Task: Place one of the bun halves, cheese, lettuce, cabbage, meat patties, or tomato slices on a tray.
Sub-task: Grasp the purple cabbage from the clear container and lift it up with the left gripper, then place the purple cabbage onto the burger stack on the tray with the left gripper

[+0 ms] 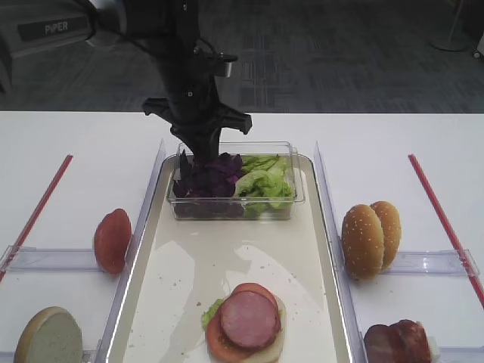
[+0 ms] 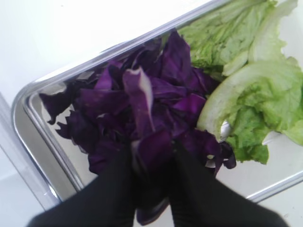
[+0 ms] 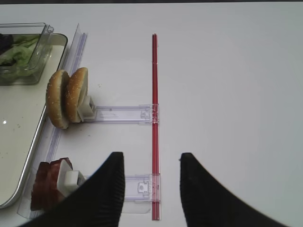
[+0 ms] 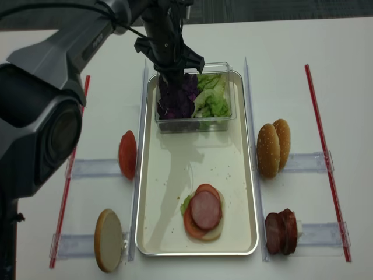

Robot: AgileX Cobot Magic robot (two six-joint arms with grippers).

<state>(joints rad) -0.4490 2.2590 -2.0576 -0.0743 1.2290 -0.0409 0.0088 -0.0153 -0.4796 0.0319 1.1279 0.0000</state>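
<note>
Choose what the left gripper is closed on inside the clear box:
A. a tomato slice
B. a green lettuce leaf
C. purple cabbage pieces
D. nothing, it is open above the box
C: in the left wrist view the left gripper is shut on a piece of purple cabbage, with the lettuce lying untouched beside it in the clear box.

A grey left arm (image 4: 64, 44) marked "PIPER" ends in a black wrist; the black right gripper (image 3: 151, 189) shows ribbed fingers (image 3: 106, 194).
</note>
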